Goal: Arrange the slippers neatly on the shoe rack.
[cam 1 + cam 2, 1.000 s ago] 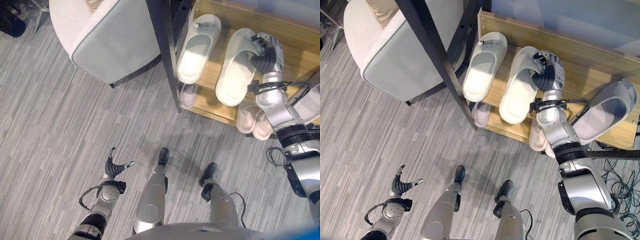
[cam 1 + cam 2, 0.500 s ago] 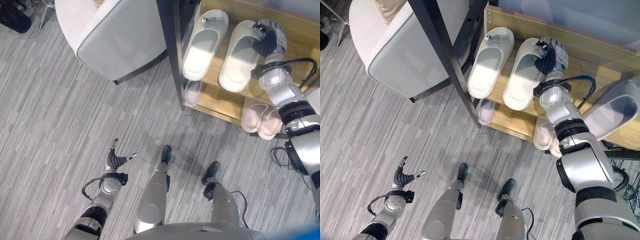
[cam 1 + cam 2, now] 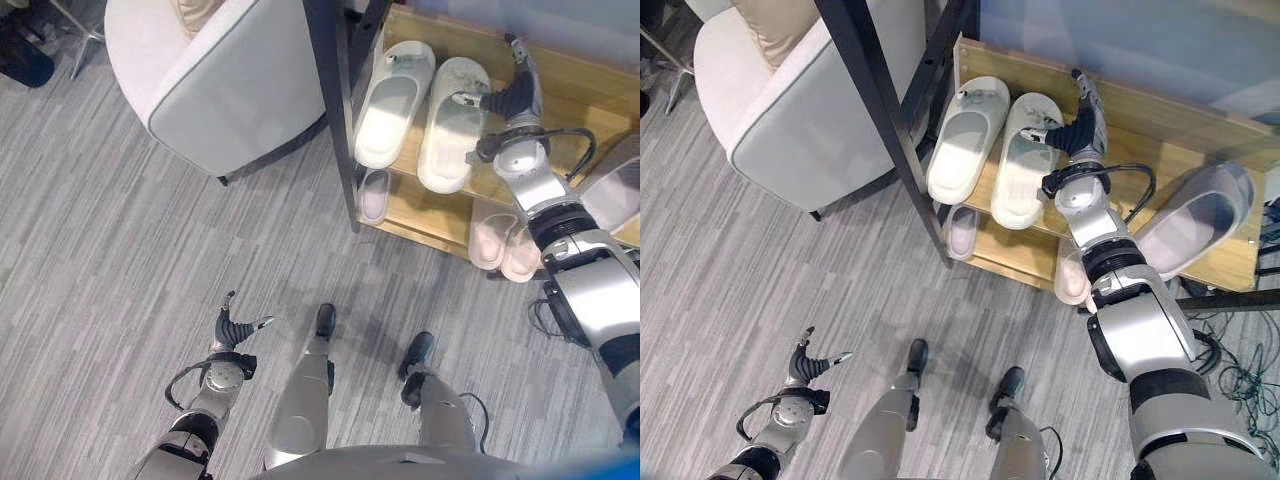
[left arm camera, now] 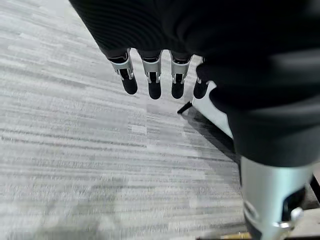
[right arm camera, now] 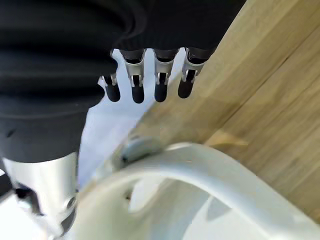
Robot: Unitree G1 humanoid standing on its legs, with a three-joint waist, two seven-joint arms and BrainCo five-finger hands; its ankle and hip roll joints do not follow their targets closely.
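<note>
Two white slippers lie side by side on the top board of the wooden shoe rack, the left one and the right one almost touching. My right hand stands open just right of the right slipper, fingers straight, thumb toward its strap. The right wrist view has the straight fingers above that slipper and the wood. My left hand hangs open low over the floor, holding nothing.
A grey slipper lies tilted at the rack's right end. Small pinkish slippers sit on the lower shelf. A black post rises at the rack's left corner, with a white armchair beside it.
My right hand has let go of the right white slipper and opened. That slipper has shifted left against the other one. The camera has moved a little.
</note>
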